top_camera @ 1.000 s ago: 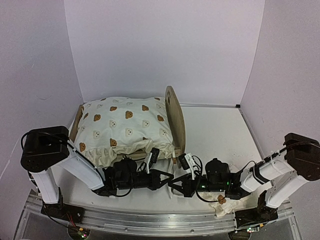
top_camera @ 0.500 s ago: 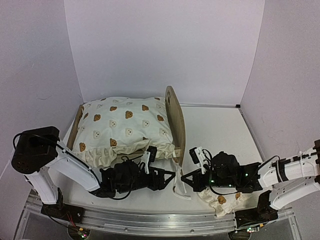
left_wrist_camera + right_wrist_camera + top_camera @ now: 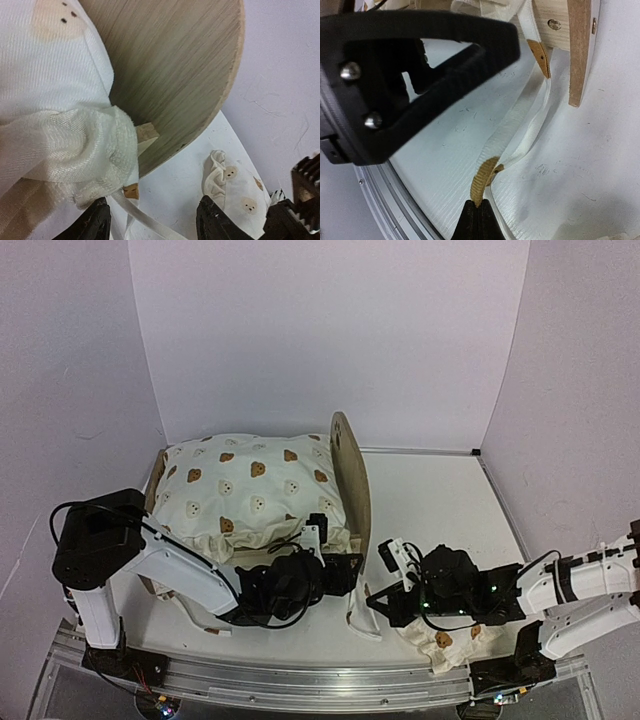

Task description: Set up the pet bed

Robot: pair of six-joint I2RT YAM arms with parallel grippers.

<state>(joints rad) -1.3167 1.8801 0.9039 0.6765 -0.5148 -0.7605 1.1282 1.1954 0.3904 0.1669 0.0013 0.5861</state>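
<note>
- Two claws work low at the front of the bench [image 3: 440, 510], close together just off the bed's near corner.
- Nearest, the right claw [image 3: 479, 216] is pressed together, pinching the tan tip of the cushion tie [image 3: 520, 125]. The tie runs above the bench toward the frame.
- Under the right arm the small pillow [image 3: 447, 645] lies crumpled near the front edge, not on the bed.
- Next, the left claw [image 3: 154, 224] is spread and holds nothing. It hovers by the ruffled corner of the cushion [image 3: 65, 150], and the strap crosses the gap between its fingers.
- Further back the pet bed [image 3: 352, 480] sits left of centre, its headboard [image 3: 175, 65] upright toward the middle. The cushion is piled on it and overhangs the near rail.
- My read: that tie wants fastening round the frame by the headboard. Hold the right pinch firm on the tip and draw out the slack gently. Let the left claw close on the strap near the post before any looping. A hard tug could drag the light frame or pull the cushion askew.
</note>
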